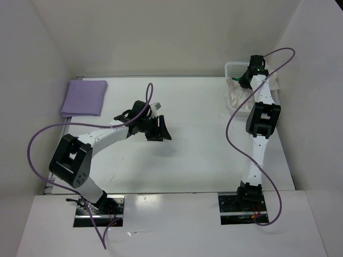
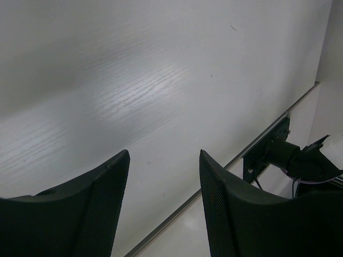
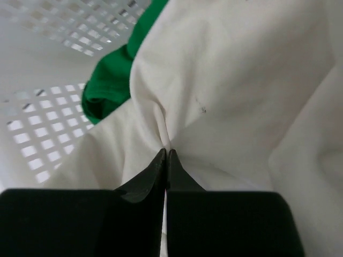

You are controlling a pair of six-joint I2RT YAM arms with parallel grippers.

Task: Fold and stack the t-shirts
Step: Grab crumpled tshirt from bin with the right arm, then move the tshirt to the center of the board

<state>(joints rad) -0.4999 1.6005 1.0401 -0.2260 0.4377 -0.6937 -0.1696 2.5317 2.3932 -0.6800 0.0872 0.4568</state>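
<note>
The lavender purple t-shirt (image 1: 83,98) lies folded at the table's far left. The off-white t-shirt (image 1: 237,98) hangs out of the white mesh basket (image 1: 235,67) at the far right; in the right wrist view it (image 3: 230,75) fills the frame, with the bright green t-shirt (image 3: 115,72) behind it in the basket (image 3: 48,32). My right gripper (image 3: 166,152) is shut on a pinched fold of the off-white shirt; from above it (image 1: 247,75) is over the basket. My left gripper (image 1: 159,128) is open and empty over the table's middle; its fingertips (image 2: 120,160) frame bare table.
White walls enclose the table on the left, back and right. The right arm's base mount (image 2: 278,152) shows at the table's near edge in the left wrist view. Purple cables (image 1: 37,144) loop beside both arms.
</note>
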